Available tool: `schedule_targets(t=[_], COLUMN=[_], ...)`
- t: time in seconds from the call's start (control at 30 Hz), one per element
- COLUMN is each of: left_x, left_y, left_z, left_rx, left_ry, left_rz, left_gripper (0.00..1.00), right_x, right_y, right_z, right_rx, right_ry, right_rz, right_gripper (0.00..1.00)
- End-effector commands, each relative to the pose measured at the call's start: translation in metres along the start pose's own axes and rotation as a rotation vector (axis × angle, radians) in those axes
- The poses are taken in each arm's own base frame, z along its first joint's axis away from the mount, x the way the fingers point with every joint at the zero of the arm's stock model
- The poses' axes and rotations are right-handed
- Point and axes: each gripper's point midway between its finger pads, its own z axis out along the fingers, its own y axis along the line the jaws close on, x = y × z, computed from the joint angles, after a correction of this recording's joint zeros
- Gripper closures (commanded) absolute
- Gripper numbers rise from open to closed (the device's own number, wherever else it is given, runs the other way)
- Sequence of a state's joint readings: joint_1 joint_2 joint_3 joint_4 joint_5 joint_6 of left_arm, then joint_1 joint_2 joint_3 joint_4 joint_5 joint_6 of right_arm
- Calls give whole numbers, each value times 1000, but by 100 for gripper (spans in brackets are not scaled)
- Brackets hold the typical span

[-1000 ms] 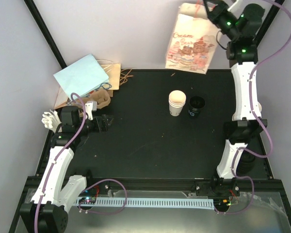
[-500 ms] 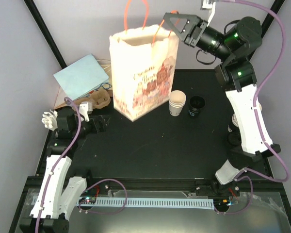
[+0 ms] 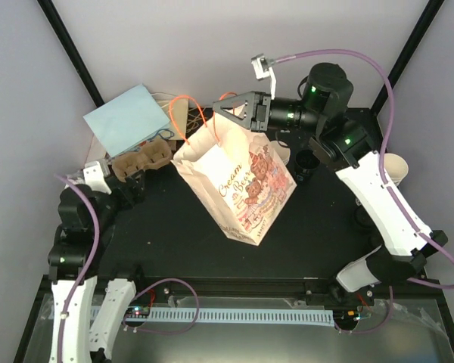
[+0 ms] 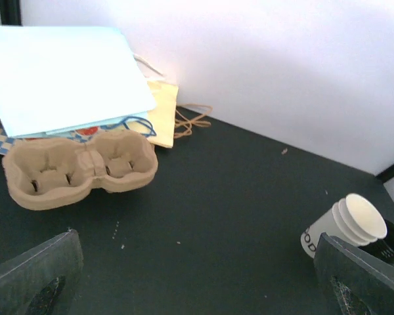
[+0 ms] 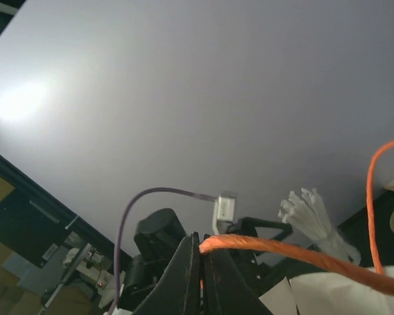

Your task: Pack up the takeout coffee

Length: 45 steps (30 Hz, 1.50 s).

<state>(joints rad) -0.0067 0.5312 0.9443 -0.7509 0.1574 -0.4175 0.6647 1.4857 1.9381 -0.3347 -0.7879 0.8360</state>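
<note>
Risk: takeout cups [image 4: 347, 223] tipped by the hanging paper bag [image 3: 246, 189].
The bag is hung from 1 orange handle [image 5: 282, 252], pinched tight in the closed right gripper [image 5: 201, 251], so it is tilted, base toward 5 o'clock. The cups are stacked at 1 o'clock, just behind the bag and mostly hidden from above; they could be toppled by a swing or a blind set-down. The thin handle could also be lost from the pinch. The left gripper [image 4: 196, 262] is spread wide, nothing held, with the pulp tray [image 4: 79, 170] at 10 o'clock.
</note>
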Motion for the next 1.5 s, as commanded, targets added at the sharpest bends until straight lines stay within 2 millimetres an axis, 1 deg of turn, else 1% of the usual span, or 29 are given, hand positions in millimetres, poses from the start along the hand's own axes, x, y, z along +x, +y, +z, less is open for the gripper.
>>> schedule_targets(t=[0.0,0.1,0.2,0.27,0.33,0.37,0.4,0.5,0.57,0.67,0.73,0.8,0.97,1.03,1.23,1.4,1.47], left_x=[-12,-12,-7,-1,8,12,15,24,34,51,58,61,49,48,62,61,64], left_y=[6,-4,-23,-33,-41,-41,-41,-40,-41,-48,-50,-53,-71,-72,-67,-76,-79], left_z=[-22,-26,-27,-25,-23,-21,-19,-13,-6,4,7,6,-13,-19,-34,-54,-58], left_rx=[-55,-9,95,162,221,234,240,257,288,346,361,374,447,446,428,491,511], left_ry=[-65,-54,-17,15,44,55,62,76,115,209,257,283,252,246,271,237,249], left_rz=[-32,-21,12,13,5,-6,-17,-36,-48,-71,-72,-57,-22,-31,-99,-140,-153], left_gripper=[1,1,1,1,1,1,1,1,1,1,1,1,1,1,1,2,3], right_x=[16,26,45,62,83,93,110,141,160,178,184,186,183,180,171,163,159], right_y=[14,11,-6,-26,-48,-58,-75,-108,-125,-144,-151,-151,-143,-142,-155,-171,-177], right_z=[-9,-12,-13,-12,-11,-11,-10,-11,-14,-23,-32,-38,-45,-50,-70,-85,-93], right_rx=[-4,-4,20,53,72,78,91,138,174,252,312,336,351,377,528,651,703], right_ry=[45,72,114,139,168,178,202,242,275,305,309,305,294,281,244,198,171], right_rz=[-51,-47,-29,-2,34,60,97,161,188,193,181,163,134,110,4,-64,-91], right_gripper=[99,99,99,99,97,95,92,85,77,72,68,62,54,53,50,48,47])
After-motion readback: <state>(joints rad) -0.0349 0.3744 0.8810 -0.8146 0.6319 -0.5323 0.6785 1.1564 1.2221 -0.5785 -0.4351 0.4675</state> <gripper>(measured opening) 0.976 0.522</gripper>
